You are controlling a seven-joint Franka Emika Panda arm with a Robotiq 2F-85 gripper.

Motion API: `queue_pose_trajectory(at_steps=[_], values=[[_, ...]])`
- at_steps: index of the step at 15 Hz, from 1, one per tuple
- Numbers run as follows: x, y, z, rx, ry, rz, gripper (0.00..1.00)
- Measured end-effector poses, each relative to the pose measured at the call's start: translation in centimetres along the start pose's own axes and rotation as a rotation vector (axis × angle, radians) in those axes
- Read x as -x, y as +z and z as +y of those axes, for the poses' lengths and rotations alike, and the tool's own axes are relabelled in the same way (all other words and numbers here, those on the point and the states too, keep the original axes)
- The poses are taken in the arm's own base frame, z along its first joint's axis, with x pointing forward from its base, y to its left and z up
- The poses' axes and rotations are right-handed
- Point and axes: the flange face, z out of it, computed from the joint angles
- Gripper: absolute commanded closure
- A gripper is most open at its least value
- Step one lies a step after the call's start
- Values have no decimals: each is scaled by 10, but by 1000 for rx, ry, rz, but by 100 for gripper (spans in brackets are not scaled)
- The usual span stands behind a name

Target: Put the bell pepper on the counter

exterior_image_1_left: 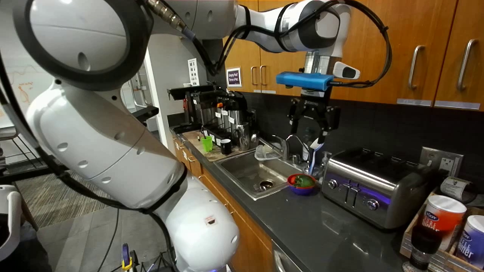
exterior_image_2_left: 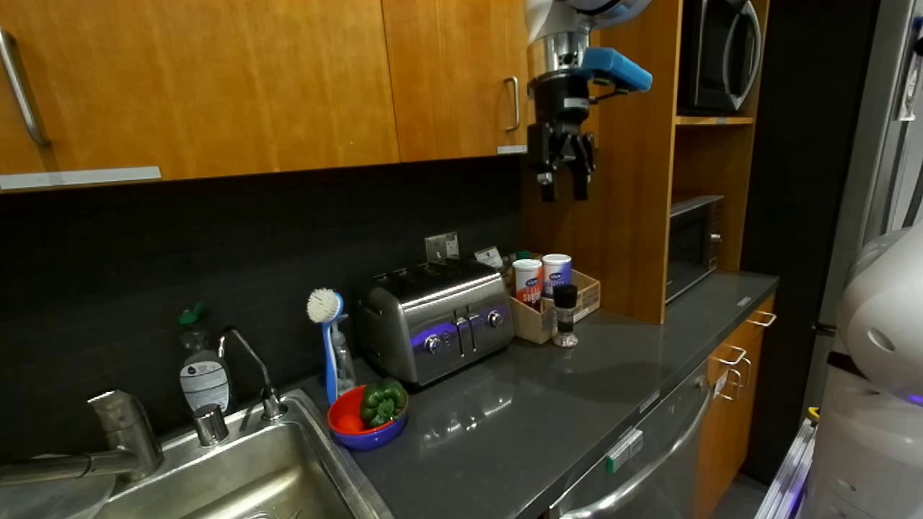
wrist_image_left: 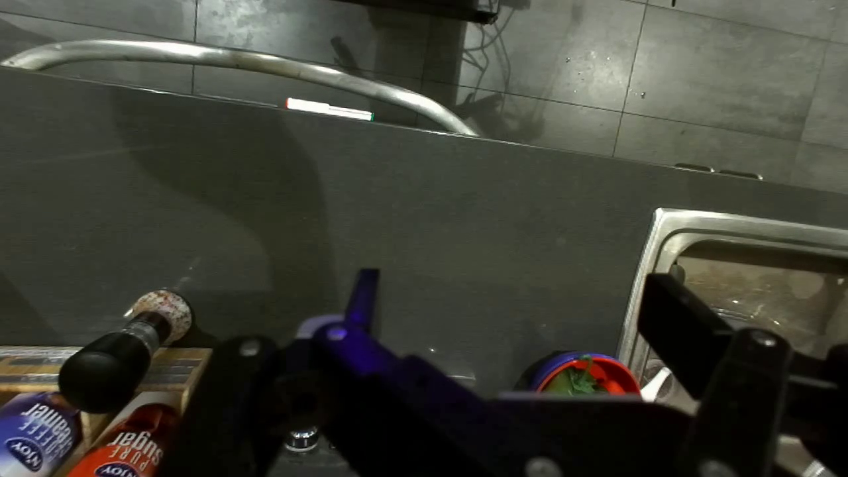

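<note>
The green bell pepper (exterior_image_1_left: 304, 181) sits in a red bowl nested in a blue bowl (exterior_image_2_left: 369, 438), beside the sink; it shows clearly in an exterior view (exterior_image_2_left: 383, 402). In the wrist view the pepper (wrist_image_left: 574, 382) is partly hidden behind my gripper's body. The dark grey counter (exterior_image_2_left: 469, 450) runs under the bowls and past the toaster; it also fills the middle of the wrist view (wrist_image_left: 430, 218). My gripper (exterior_image_1_left: 307, 130) is high above the counter, with its fingers apart and nothing between them. It also hangs empty in the wrist view (wrist_image_left: 514, 275).
A steel sink (exterior_image_1_left: 253, 172) with a faucet (exterior_image_2_left: 126, 432) adjoins the bowls. A silver toaster (exterior_image_2_left: 440, 317) stands on their other side, against the wall. A blue-handled brush (exterior_image_2_left: 329, 360) stands behind them. A grinder (exterior_image_2_left: 565, 317) and a condiment box (exterior_image_2_left: 533, 324) are past the toaster. Wooden cabinets (exterior_image_2_left: 274, 79) hang above.
</note>
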Motion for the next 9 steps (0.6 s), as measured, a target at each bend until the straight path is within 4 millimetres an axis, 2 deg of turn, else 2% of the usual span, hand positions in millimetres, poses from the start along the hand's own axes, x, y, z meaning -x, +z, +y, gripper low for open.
queue_pose_trajectory(at_steps=[6,9], values=[[0,0,-1,1,-1,0,0],[-5,0,-17,11,2,22,0]])
